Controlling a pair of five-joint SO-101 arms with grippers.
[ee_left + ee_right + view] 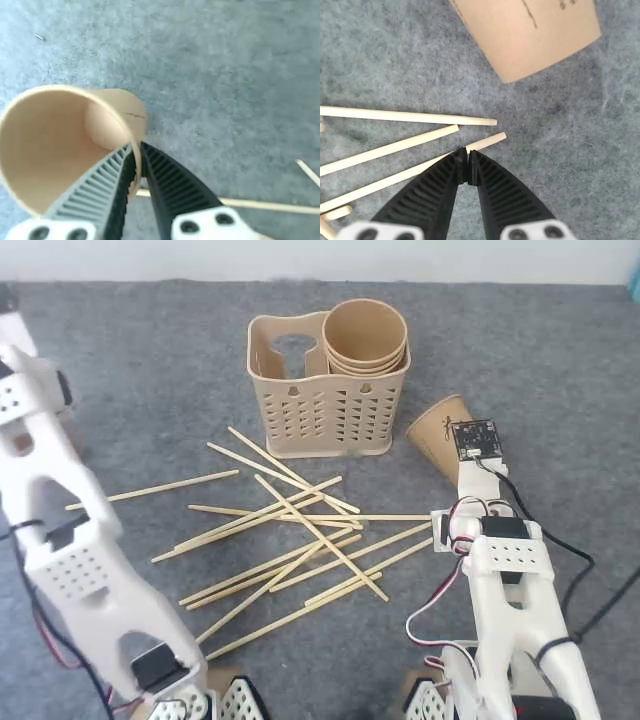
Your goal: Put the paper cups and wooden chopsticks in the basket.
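My left gripper (136,147) is shut on the rim of a paper cup (45,150), one finger inside the wall and one outside, above the grey carpet. My right gripper (468,159) is shut, its tips right over the end part of a wooden chopstick (487,141). I cannot tell whether it touches the stick. Just beyond it another paper cup (530,35) lies on its side, the same cup (435,430) that lies right of the basket (330,415). Stacked cups (365,335) stand in the basket's right compartment. Several chopsticks (290,530) lie scattered in front of it.
The basket's left compartment (285,355) holds nothing. The left arm (70,550) runs along the left edge of the carpet, and the right arm (510,550) stands at the lower right. One chopstick (260,205) lies near the held cup. Open carpet surrounds the basket.
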